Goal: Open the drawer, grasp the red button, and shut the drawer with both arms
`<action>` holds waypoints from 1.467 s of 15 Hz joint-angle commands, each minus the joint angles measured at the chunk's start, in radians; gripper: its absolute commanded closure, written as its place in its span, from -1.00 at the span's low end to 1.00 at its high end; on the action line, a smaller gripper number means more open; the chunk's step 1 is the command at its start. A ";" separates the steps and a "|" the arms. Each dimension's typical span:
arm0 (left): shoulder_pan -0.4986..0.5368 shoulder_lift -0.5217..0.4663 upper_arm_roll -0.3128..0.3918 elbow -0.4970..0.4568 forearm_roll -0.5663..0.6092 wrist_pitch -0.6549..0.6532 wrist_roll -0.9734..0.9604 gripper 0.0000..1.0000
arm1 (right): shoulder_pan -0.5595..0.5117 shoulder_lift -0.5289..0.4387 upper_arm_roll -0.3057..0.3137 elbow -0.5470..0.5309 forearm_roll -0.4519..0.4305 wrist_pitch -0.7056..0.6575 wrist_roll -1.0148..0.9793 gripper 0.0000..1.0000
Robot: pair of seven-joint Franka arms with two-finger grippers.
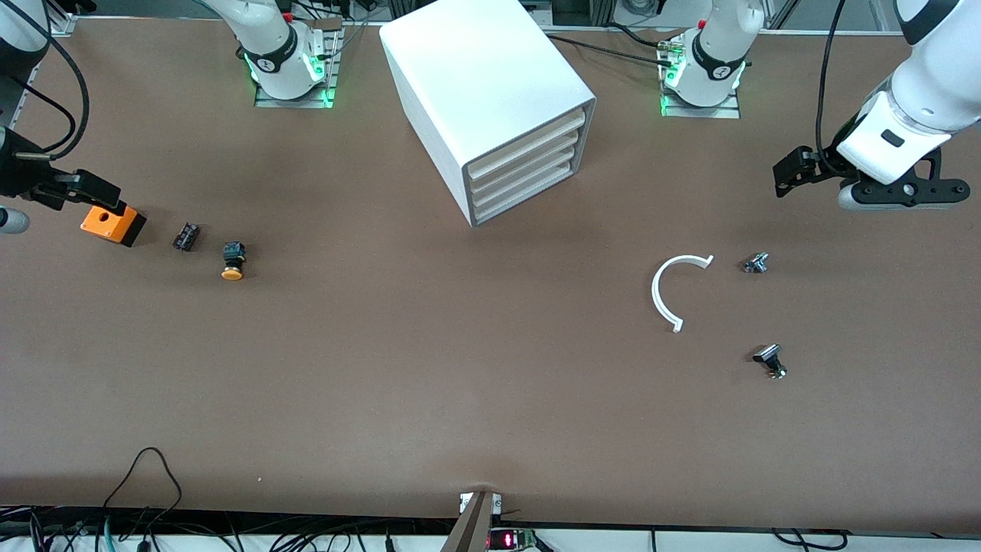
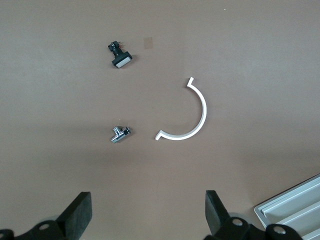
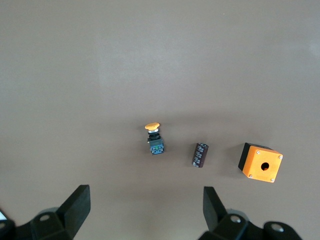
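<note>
Showing cabinet point(image 1: 490, 100) drawers point(image 1: 523, 170) shut | left end effector point(image 2: 147, 212), right end effector point(image 3: 145, 210) wide open, empty

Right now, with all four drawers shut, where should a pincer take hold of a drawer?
Come at the cabinet's open face from the table's middle and hook a drawer by its front lip: the fronts are plain, with no handle visible, and only thin gaps between them offer purchase.

my arms point(image 1: 931, 84) are white with black bands; my fingers point(image 2: 80, 212) are black. the table point(image 1: 460, 383) is plain brown. the cabinet point(image 1: 490, 92) is white, its drawer point(image 1: 529, 149) fronts cream-white. one box point(image 1: 113, 224) is orange, one button point(image 1: 232, 262) orange-yellow capped on a dark body, the curved strip point(image 1: 667, 291) white.
</note>
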 commanded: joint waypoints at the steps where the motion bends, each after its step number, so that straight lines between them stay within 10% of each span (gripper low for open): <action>1: 0.007 0.013 -0.005 0.024 -0.010 0.021 0.004 -1.00 | 0.000 -0.021 -0.004 -0.022 0.003 0.003 -0.007 -1.00; 13: -0.007 0.031 -0.011 0.028 -0.004 -0.009 0.013 -1.00 | 0.000 -0.024 -0.004 -0.021 0.000 -0.011 -0.030 -1.00; 22: -0.013 0.230 -0.057 0.097 -0.109 -0.054 0.076 -1.00 | 0.001 -0.016 0.000 -0.009 0.001 0.003 -0.015 -1.00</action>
